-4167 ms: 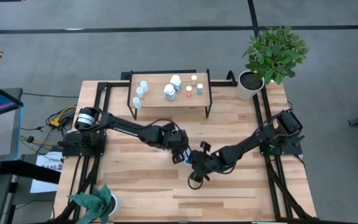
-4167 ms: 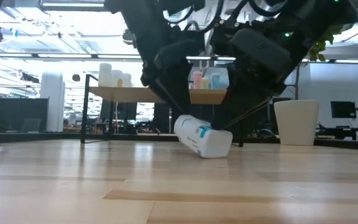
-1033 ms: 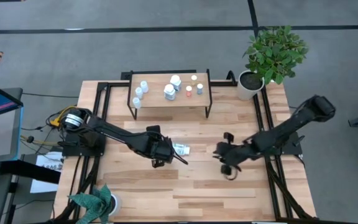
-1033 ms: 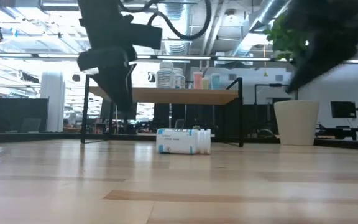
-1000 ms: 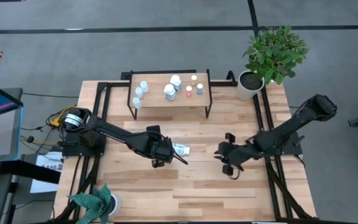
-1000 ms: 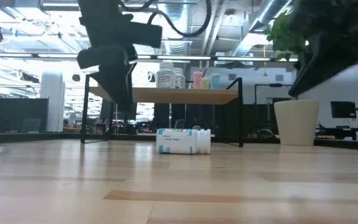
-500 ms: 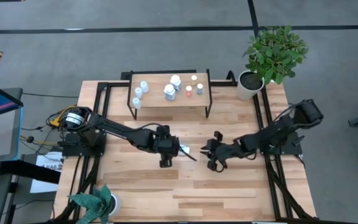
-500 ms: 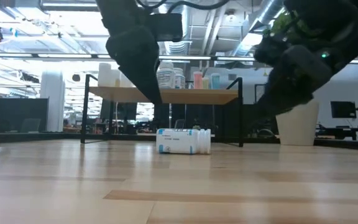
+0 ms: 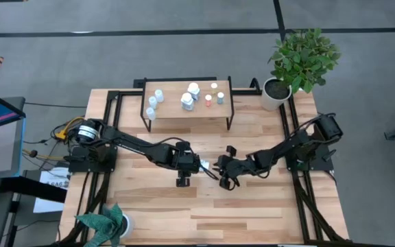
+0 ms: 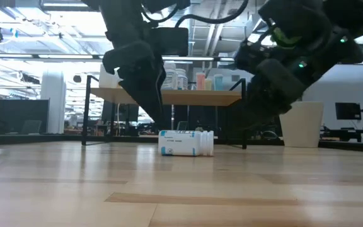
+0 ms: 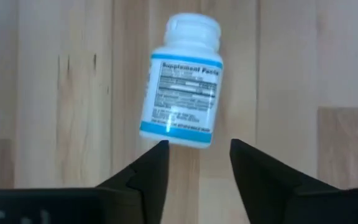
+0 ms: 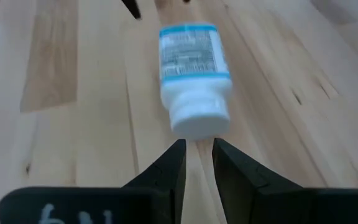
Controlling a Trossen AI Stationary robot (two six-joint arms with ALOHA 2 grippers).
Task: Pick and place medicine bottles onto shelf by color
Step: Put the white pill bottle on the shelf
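Observation:
A white medicine bottle (image 9: 204, 166) with a blue-banded label lies on its side on the table's middle (image 10: 186, 143). My left gripper (image 11: 197, 155) points steeply down, open, with its fingertips just short of the bottle's base (image 11: 176, 134). My right gripper (image 12: 197, 152) comes slanting from the table's right. A narrow gap stands between its fingers, just short of the white cap (image 12: 199, 119). The shelf (image 9: 173, 108) stands at the far edge and carries several small bottles: white ones (image 9: 154, 101) at its left, a reddish one (image 9: 208, 99) toward its right.
A leafy plant in a white pot (image 9: 275, 92) stands at the far right corner. Another potted plant (image 9: 105, 223) sits at the near left corner. Black frame rails (image 9: 295, 137) run along both table sides. Bare wood lies in front of the bottle.
My right gripper has swung toward the table's left and come down, up to the bottle's cap end. My left gripper has moved toward the table's right, over the bottle's base end, and tipped more steeply down. The bottle has stayed where it lay.

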